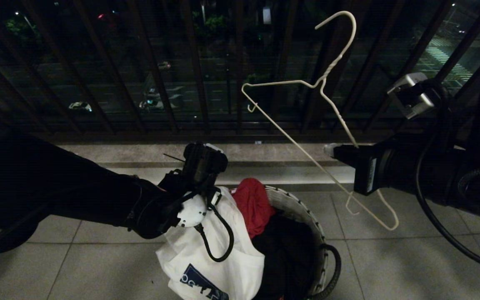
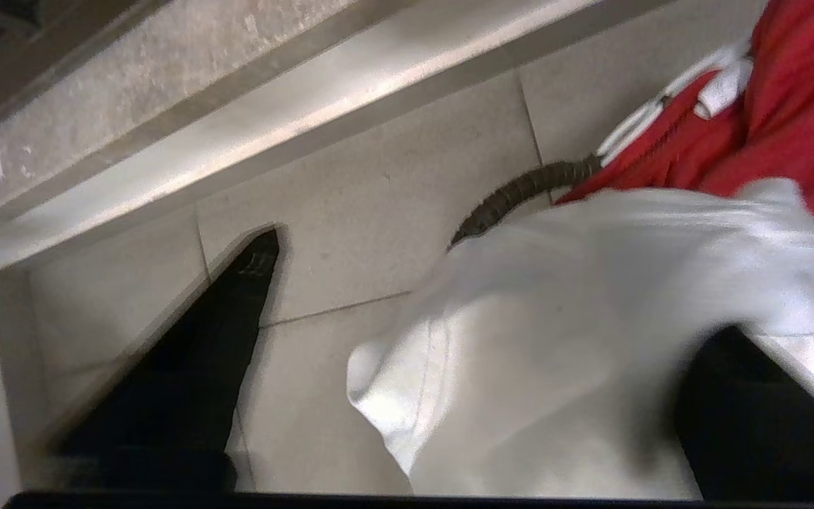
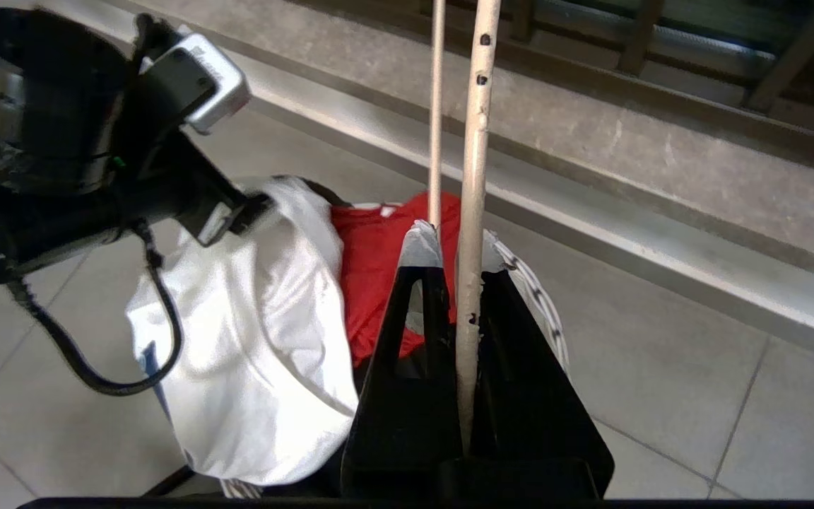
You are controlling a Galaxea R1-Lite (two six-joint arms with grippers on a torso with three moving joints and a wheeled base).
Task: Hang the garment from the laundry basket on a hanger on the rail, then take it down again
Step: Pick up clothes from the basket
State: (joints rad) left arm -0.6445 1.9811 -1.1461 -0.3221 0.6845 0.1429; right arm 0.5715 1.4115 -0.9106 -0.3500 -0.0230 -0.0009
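T-shirt (image 1: 206, 254) drapes over the basket (image 1: 302, 208) rim directly beneath the left pincer (image 2: 478, 353), fingers apart. Right pincer (image 3: 453, 283) is clamped on the wire hanger (image 1: 306, 137).

Dim night scene; wrist views brighter; garment (image 2: 576, 297) motion-blurred.

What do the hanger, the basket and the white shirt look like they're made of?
Hanger: thin metal wire, likely with a pale coating; its neck is twisted and dark chips show in the right wrist view.
Basket: seemingly woven white cord or fibre with a dark handle.
White shirt: soft knit fabric, probably cotton; it drapes and folds limply and shows a stitched hem.
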